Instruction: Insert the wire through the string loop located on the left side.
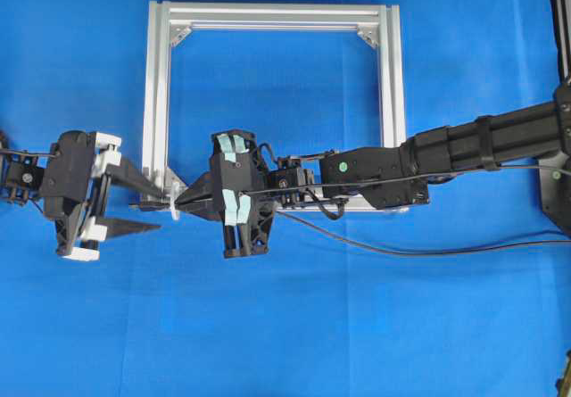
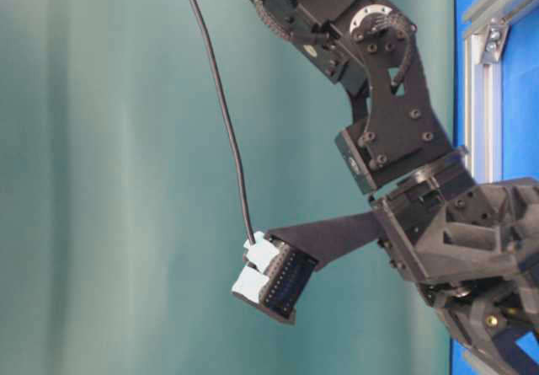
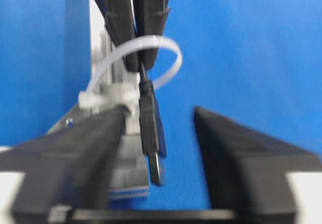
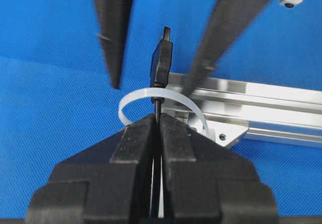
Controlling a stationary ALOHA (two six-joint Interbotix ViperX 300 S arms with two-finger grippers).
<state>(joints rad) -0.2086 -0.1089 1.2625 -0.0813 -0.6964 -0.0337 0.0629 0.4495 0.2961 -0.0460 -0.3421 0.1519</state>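
Wire (image 4: 161, 63) pokes plug-first through the string loop (image 4: 132, 99), pinched just behind the plug by the shut right gripper (image 4: 157, 126) so the left gripper (image 3: 160, 128), jaws apart either side, apparently untouching, can take it.

The string loop (image 4: 163, 100) stands at the frame's (image 1: 389, 85) lower-left corner in the overhead view. The wire (image 4: 162, 58) passes through it, plug end beyond. The right gripper (image 4: 158, 121) lies right of the loop; the left gripper (image 3: 160, 116) lies left, its fingers (image 3: 236, 143) flanking the plug.
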